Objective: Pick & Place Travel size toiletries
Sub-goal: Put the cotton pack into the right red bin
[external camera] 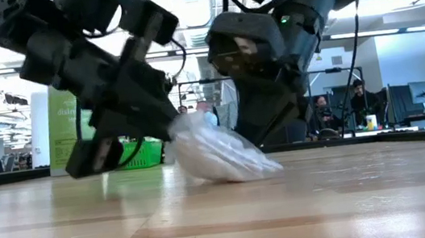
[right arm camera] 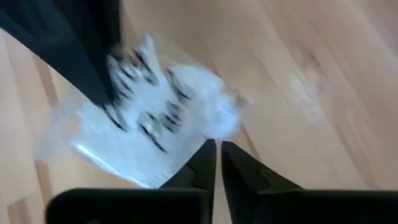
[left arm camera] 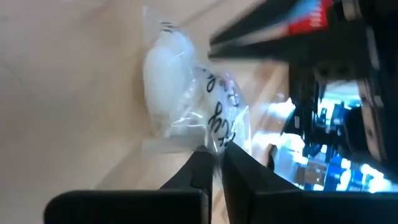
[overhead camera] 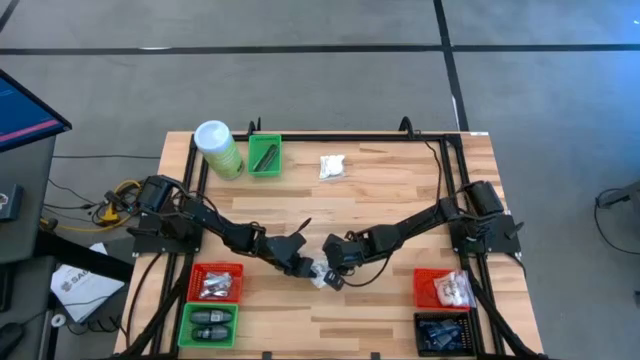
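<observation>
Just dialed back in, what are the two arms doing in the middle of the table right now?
Both arms have met over one clear plastic sachet with a white item inside, lying on the wooden table near its front middle. The left claw is shut on one edge of the sachet, and the right claw is shut at the opposite edge. The sachet rests on the wood. Another white sachet waits near the back, and the red bins at the front corners already hold items.

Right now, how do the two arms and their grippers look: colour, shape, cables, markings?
Both arms are black and jointed, with bulky housings and black cables along them. The left gripper and the right gripper each end in two slim, dark, tapering fingers. A red label with white marks shows on the right arm in the left wrist view.
</observation>
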Motion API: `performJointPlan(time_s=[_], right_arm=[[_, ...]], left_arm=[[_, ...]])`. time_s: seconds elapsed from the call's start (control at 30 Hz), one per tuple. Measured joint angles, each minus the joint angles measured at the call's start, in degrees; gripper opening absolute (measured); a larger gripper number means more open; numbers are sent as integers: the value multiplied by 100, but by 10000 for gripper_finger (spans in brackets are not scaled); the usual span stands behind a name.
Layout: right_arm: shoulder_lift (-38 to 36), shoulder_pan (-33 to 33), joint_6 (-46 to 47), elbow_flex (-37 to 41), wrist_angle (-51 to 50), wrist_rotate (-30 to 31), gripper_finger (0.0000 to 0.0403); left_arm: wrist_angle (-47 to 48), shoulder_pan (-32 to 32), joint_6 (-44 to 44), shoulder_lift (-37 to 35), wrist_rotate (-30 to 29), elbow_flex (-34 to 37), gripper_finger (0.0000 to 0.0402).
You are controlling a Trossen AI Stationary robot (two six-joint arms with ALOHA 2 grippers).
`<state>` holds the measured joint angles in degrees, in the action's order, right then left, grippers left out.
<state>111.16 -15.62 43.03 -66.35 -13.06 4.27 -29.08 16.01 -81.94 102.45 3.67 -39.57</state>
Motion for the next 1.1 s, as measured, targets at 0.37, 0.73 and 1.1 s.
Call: performJointPlan(time_s=[0.37,0.73,1.1], right_arm=[[-878,2,-1421,0,-270,-169,134],[-1917,10,-4068,0,-410,258,148],[-2163,111,-5186,0,-1029,330,105]], left_arm=[[2299,-210,1268,-1568,-31,-4,6],[3363,-731,1933,-2388,169,0,6],[3421,-1037,2326,-2389,539,0,6]])
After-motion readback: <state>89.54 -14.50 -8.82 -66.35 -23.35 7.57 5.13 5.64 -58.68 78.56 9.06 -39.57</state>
